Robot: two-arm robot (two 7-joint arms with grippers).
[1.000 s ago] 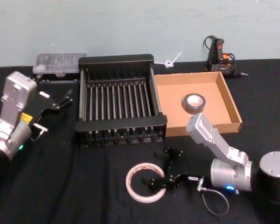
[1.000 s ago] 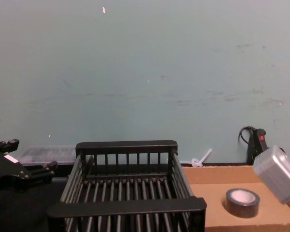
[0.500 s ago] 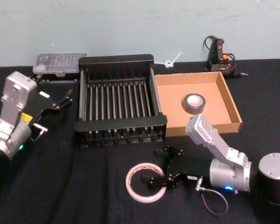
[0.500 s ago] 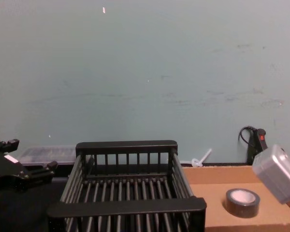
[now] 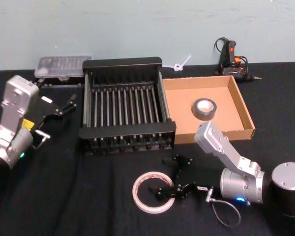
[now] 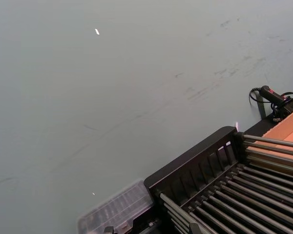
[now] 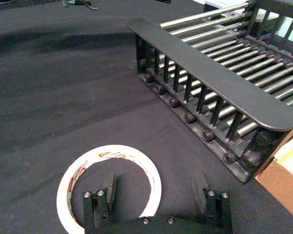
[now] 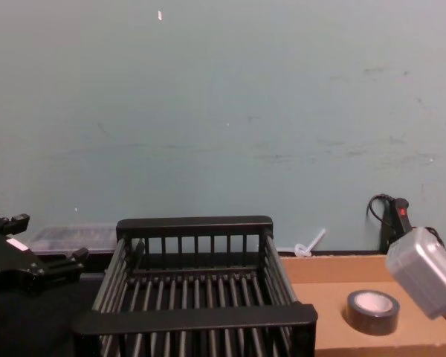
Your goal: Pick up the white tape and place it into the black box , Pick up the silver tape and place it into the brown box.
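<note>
Right gripper (image 5: 173, 177) low, jaws apart; left gripper (image 5: 56, 114) parked

We see the black box (image 5: 123, 103) toward the table's (image 5: 78, 196) back edge, the brown box (image 5: 238, 105) touching its right side with the silver tape (image 5: 205, 108) inside. The white tape (image 5: 152, 191) lies near the front edge.

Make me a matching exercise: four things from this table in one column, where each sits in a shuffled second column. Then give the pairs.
Things:
1. white tape
2. silver tape
3. right gripper
4. left gripper

Places:
A. inside the brown box
B. left of the black box, raised
C. flat on the cloth in front of the black box
D. low at the white tape's right edge, jaws open

Pairs: 1-C, 2-A, 3-D, 4-B
</note>
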